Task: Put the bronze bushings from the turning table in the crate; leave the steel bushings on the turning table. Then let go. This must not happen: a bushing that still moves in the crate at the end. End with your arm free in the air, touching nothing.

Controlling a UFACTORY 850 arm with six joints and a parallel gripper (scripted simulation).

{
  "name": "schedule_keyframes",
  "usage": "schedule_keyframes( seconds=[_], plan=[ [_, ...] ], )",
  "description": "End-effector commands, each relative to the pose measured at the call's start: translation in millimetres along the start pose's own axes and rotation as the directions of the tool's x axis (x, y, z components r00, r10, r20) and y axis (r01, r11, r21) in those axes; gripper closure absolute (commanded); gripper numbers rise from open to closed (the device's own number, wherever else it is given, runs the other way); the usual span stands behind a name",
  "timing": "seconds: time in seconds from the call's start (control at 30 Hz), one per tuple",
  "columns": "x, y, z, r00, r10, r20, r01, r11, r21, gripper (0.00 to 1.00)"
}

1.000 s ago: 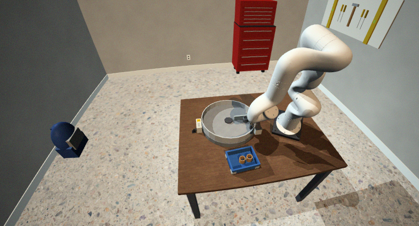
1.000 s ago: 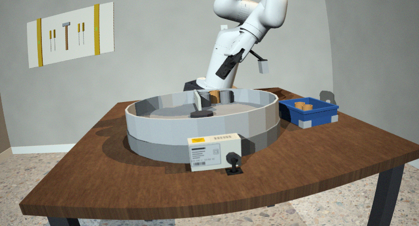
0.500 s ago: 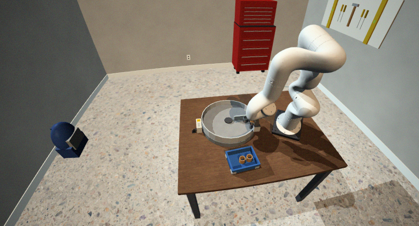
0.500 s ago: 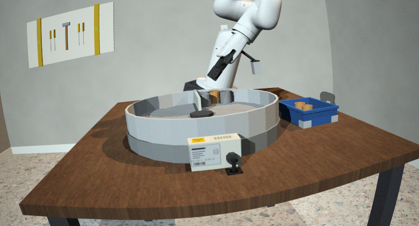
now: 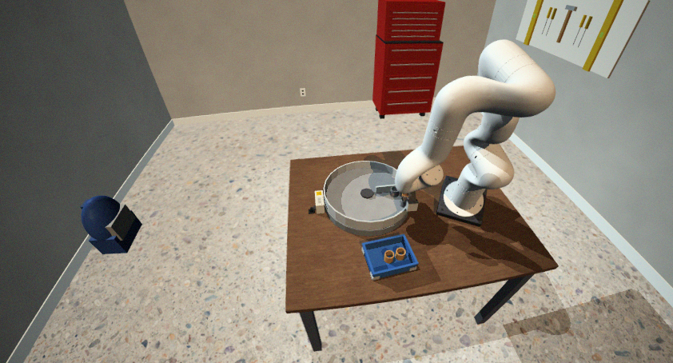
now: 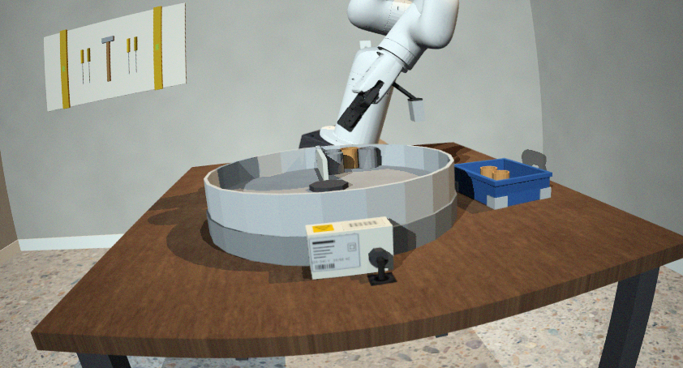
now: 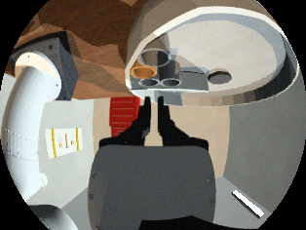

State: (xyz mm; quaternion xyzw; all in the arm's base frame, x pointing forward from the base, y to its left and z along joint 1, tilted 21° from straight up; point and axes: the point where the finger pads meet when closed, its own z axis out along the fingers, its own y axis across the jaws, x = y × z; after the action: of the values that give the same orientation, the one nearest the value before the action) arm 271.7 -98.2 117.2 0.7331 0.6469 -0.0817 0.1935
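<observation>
The turning table is a round grey tray with a raised wall. One bronze bushing stands inside it near the wall on the robot's side, among steel bushings. Two bronze bushings stand in the blue crate. My gripper is partly open and empty, tilted, above the robot's side of the turning table. The arm hides its fingers in the top view.
A thin upright divider stands beside the bushings, and a dark hub sits at the centre. A white labelled box stands outside the turning table, opposite the arm's base.
</observation>
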Motion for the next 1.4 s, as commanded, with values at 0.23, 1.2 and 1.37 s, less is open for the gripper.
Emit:
schedule_keyframes(
  seconds=[0.23, 1.2, 1.37],
  plan=[
    [0.7, 0.5, 1.0, 1.0, 0.001, 0.0, -0.001, 1.0, -0.001, 0.9],
    [20.3, 0.5, 24.3, 1.0, 0.001, 0.0, -0.001, 1.0, -0.001, 0.9],
    [20.4, 0.5, 24.3, 1.0, 0.001, 0.0, -0.001, 1.0, -0.001, 0.9]
  ],
)
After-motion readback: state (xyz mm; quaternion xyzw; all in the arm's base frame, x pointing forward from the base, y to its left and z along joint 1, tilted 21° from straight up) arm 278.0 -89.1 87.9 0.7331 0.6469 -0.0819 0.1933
